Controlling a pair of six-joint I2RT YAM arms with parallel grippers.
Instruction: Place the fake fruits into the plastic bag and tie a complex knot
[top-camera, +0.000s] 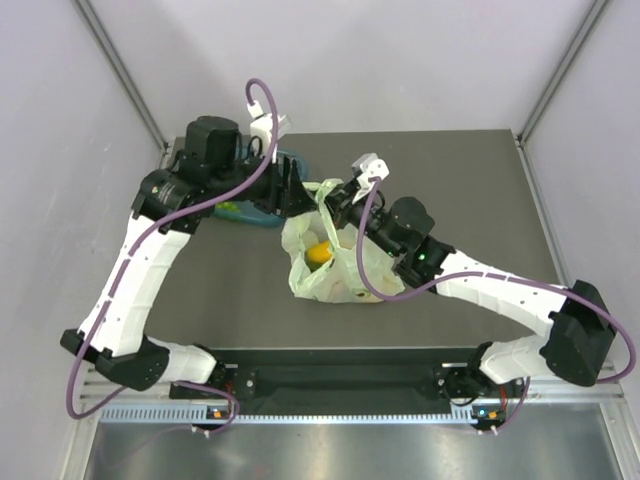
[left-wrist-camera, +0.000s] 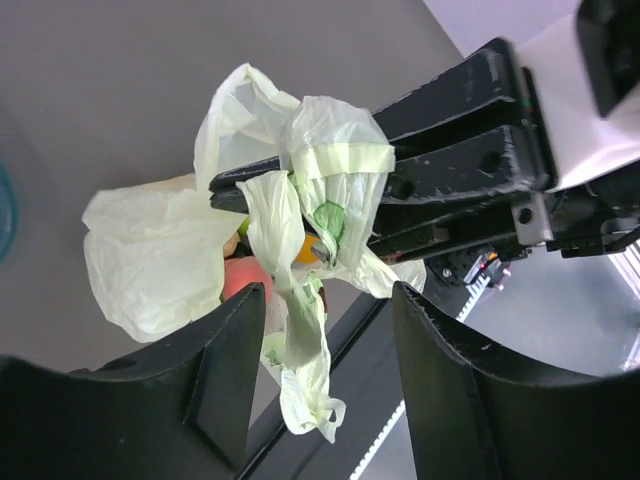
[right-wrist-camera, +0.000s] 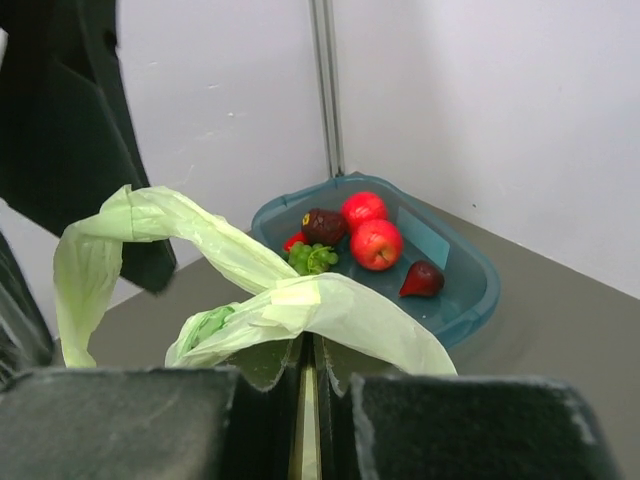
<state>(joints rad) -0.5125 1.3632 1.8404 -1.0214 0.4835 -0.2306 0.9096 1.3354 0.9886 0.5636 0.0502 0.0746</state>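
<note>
Plastic bag (top-camera: 335, 265) sitting mid-table, 1 yellow fruit (top-camera: 318, 252) showing inside; other fake fruits (right-wrist-camera: 375, 243) lying in teal tray (right-wrist-camera: 470, 290). R gripper (right-wrist-camera: 305, 378) pinching bag handles (right-wrist-camera: 300, 305); L gripper (left-wrist-camera: 330, 300) standing spread around them. Loading prob. partway; knot prob. untied.

The plastic bag (top-camera: 345, 280) looks thin and crinkly, the fake fruits (right-wrist-camera: 377, 243) glossy.

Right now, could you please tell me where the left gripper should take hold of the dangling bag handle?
Its twisted middle, below the right gripper. The dangling handle hangs as a narrow strip between the fingers of the open left gripper, so probably advance straight and close across it.
</note>
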